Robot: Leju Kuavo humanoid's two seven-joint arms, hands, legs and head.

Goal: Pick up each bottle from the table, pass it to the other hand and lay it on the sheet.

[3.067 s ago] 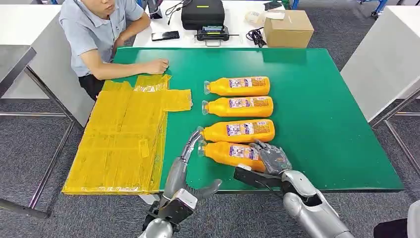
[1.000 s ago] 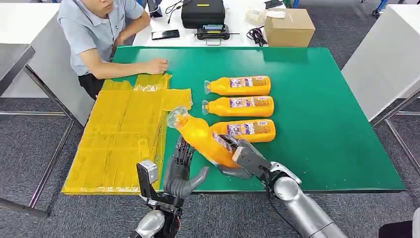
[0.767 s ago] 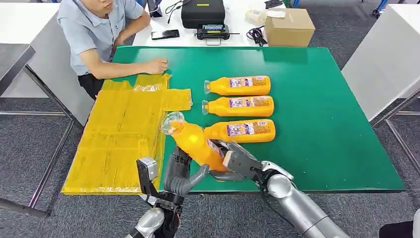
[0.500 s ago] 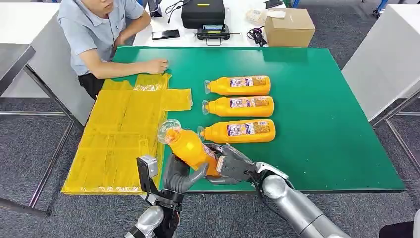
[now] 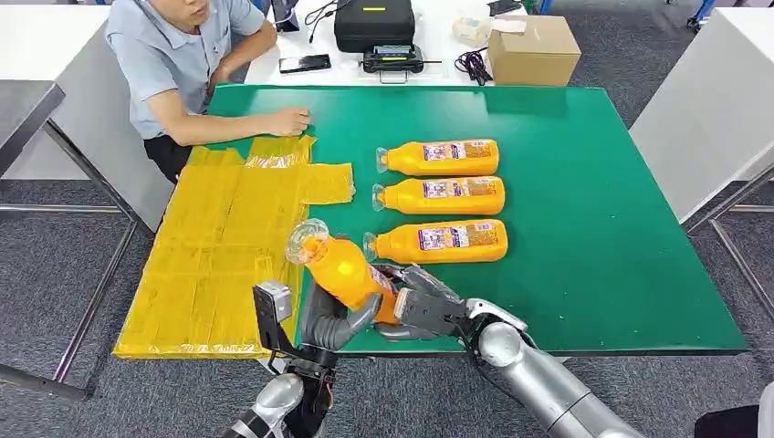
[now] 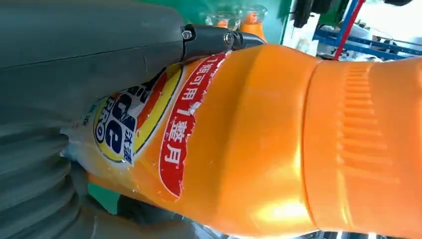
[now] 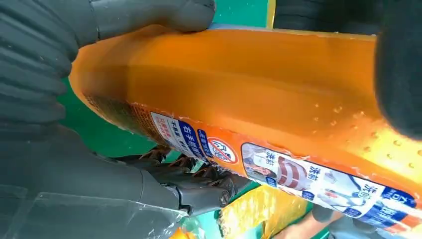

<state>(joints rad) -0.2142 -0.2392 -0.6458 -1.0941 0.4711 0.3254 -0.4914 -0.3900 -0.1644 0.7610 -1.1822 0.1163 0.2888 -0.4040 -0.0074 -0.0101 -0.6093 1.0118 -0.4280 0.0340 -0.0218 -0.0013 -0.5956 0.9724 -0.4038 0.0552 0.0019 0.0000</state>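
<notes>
An orange bottle (image 5: 342, 269) is held tilted above the near edge of the green table (image 5: 593, 228), its clear cap toward the yellow sheet (image 5: 219, 246). My right hand (image 5: 424, 306) grips its base end. My left hand (image 5: 324, 315) wraps the middle from below, thumb curled round the body. In the left wrist view the bottle (image 6: 278, 149) lies against the palm under the thumb (image 6: 99, 55). The right wrist view shows the bottle (image 7: 249, 114) under my right thumb (image 7: 149, 15). Three more orange bottles (image 5: 438, 158), (image 5: 438, 195), (image 5: 438, 241) lie in a row on the table.
A person (image 5: 183, 64) sits at the far left corner with a hand (image 5: 290, 120) resting on the table by the sheet's far end. Behind the table stand a cardboard box (image 5: 532, 50) and a black case (image 5: 372, 23). White tables flank both sides.
My right hand lifted the nearest bottle off the table and carried it left toward my left hand, which sank a little and closed its thumb and fingers round the bottle.
</notes>
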